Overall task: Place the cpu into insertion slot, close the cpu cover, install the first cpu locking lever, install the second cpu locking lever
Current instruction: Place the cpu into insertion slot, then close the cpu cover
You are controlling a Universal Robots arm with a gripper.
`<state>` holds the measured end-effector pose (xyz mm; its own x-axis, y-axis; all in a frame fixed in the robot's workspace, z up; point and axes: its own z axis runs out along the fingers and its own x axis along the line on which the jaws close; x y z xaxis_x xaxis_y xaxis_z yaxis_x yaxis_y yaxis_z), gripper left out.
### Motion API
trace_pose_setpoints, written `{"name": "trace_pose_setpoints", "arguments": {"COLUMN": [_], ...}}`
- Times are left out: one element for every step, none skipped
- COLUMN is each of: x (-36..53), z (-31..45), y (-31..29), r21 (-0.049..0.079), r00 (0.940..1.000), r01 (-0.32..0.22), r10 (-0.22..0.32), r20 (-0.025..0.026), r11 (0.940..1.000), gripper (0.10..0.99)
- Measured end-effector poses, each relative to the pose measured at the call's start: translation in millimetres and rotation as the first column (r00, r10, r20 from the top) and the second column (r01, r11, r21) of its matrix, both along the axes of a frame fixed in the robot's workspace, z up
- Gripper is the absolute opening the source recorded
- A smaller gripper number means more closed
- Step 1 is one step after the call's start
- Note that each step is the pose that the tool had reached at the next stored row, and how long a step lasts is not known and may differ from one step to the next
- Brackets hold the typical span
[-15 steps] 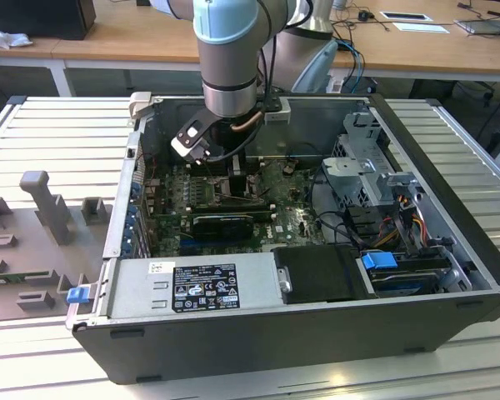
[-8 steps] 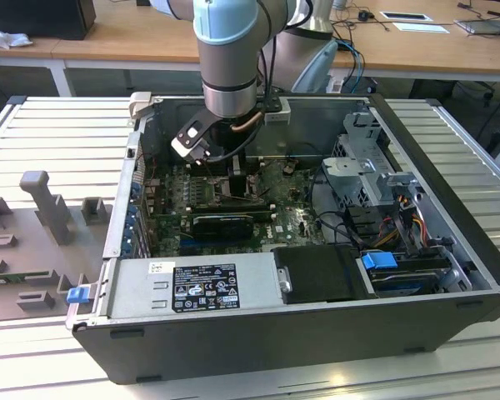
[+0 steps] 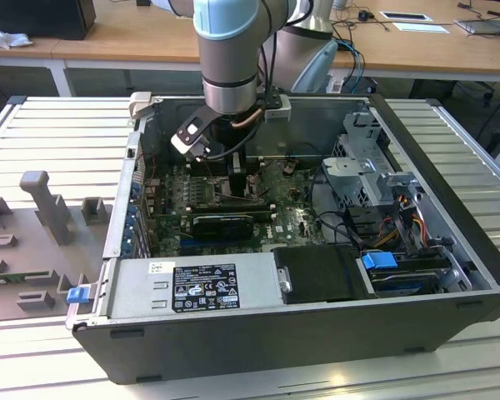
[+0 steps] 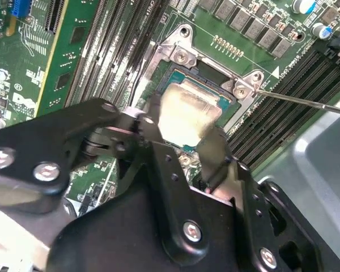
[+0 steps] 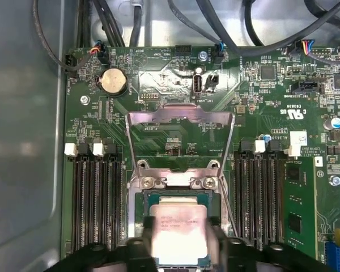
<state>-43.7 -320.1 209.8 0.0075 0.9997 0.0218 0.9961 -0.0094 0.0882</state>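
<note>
Reaching down through the open side of the computer case, the arm held its gripper low over the motherboard. In the exterior view the case's rim boxed it in on all four sides. A drive cage stood to the exterior view's right, with a power supply along the near edge. A black card lay just in front of the gripper.

In the first wrist view, banks of long memory slots ran along both sides of the insertion slot. A plain grey case wall rose just past one bank, and dark cables hung along the board's far edge. The cpu cover was swung back on its hinge and lay away from the socket, leaving the opening unobstructed. A thin lever rod stuck out beside one socket corner.

In both wrist views the cpu sat squarely within the socket's outline, with a strip of the dark frame showing beyond it. The gripper was wide open, its black fingers standing clear of two opposite edges of the chip. Whether the chip was fully seated or only just above its bed could not be told.
</note>
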Motion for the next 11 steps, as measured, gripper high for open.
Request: {"name": "trace_pose_setpoints", "arguments": {"x": [2.1,2.1,2.1,2.1,2.1,2.1,2.1,2.2,4.9,7.6,8.9], "z": [1.0,2.8,4.4,5.8,7.3,9.1,10.1,10.2,10.3,10.2,10.2], "y": [-0.1,-0.1,-0.1,-0.1,-0.1,-0.1,-0.1,-0.1,-0.5,-0.5,-0.6], "r21": [-0.001,-0.001,-0.001,-0.001,0.0,-0.001,0.0,0.0,0.002,0.002,0.002], "r00": [1.0,1.0,1.0,1.0,1.0,1.0,1.0,1.0,1.0,0.9999,0.9999], "r01": [0.001,0.001,0.001,0.001,0.001,0.001,0.001,0.0,0.001,0.001,0.001], "r10": [-0.001,-0.001,-0.001,-0.001,-0.001,-0.001,-0.001,0.0,-0.001,-0.001,-0.001], "r20": [-0.0058,-0.0058,-0.0058,-0.0058,-0.0058,-0.0059,-0.0058,-0.0058,-0.0092,-0.0118,-0.0136], "r11": [1.0,1.0,1.0,1.0,1.0,1.0,1.0,1.0,1.0,1.0,1.0], "gripper": [0.278,0.216,0.157,0.106,0.106,0.106,0.106,0.106,0.106,0.106,0.106]}}
